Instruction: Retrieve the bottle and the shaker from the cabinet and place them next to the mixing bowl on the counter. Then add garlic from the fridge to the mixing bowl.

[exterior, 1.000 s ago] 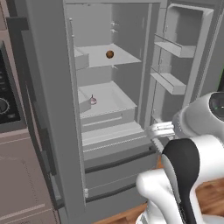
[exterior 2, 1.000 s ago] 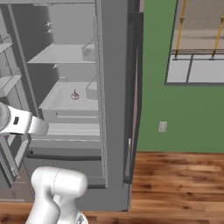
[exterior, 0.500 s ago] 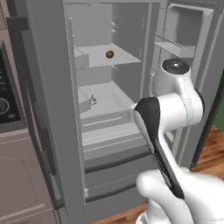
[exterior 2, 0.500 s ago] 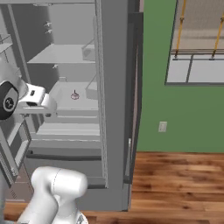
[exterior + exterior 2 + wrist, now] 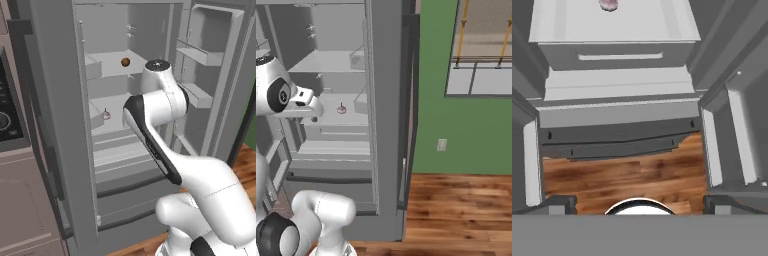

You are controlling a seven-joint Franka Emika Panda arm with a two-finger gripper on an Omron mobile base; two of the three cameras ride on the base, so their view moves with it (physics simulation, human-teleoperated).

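Note:
The fridge (image 5: 55, 100) stands open, its pale shelves and drawers facing me. The garlic (image 5: 106, 114), a small pinkish-white bulb, lies on the middle shelf at the left; it also shows as the garlic (image 5: 341, 108) and, at the top edge of the hand view, the garlic (image 5: 608, 4). My gripper (image 5: 640, 202) is open, its fingertips (image 5: 559, 202) far apart with nothing between them. It hovers in front of the fridge, short of the garlic's shelf (image 5: 612, 25), looking down over the drawers to the wooden floor. Bottle, shaker, cabinet, mixing bowl and counter are out of view.
A small brown ball (image 5: 125, 62) sits on the upper shelf. Door racks (image 5: 200, 55) line the open right door. The near fridge door (image 5: 386, 100) stands edge-on to my right. A dark appliance with a knob (image 5: 5, 120) is at the left.
My arm has swung up from the lower right and in toward the fridge's middle, carrying the hand to the open compartment. The gripper stayed open. The garlic has not moved.

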